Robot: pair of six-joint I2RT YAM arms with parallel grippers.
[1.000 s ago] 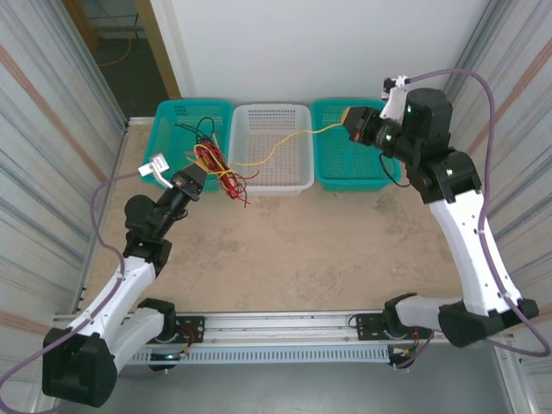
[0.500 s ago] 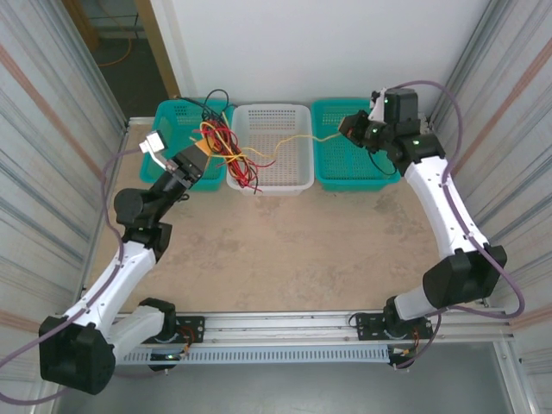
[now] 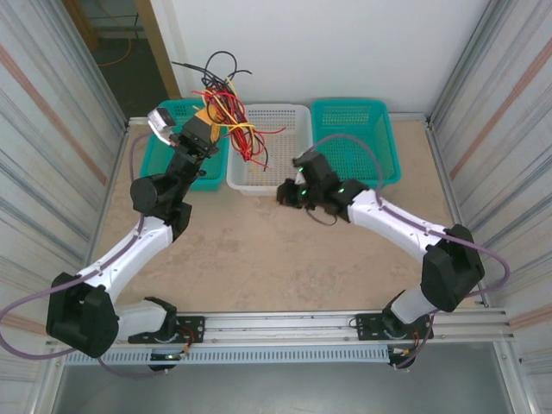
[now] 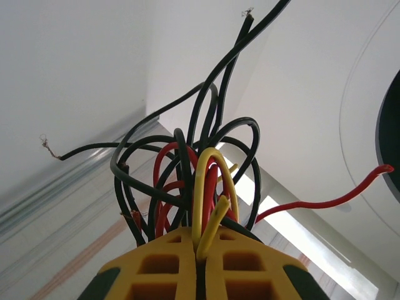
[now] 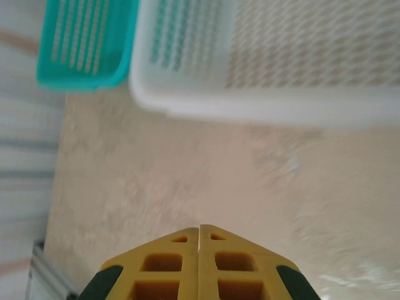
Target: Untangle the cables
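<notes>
The cables (image 3: 231,102) are one tangled bunch of red, yellow and black wires, held high in front of the back wall, above the left teal basket (image 3: 160,153) and the white basket (image 3: 274,181). My left gripper (image 3: 210,122) is shut on the bunch from below. In the left wrist view its yellow fingers (image 4: 164,262) pinch a yellow loop, and the cables (image 4: 206,159) fan out upward with loose ends free. My right gripper (image 3: 286,193) is low over the table just in front of the white basket. It is shut with nothing between its fingertips (image 5: 199,229).
Three baskets stand in a row along the back wall: left teal, white in the middle, and the right teal basket (image 3: 355,129). The right wrist view looks down on the white basket (image 5: 269,94) and a teal basket (image 5: 81,50). Corrugated walls close in both sides.
My left arm has lifted the cable bunch up and back. My right gripper no longer holds the yellow cable and has swung down and left to the front of the white basket.
</notes>
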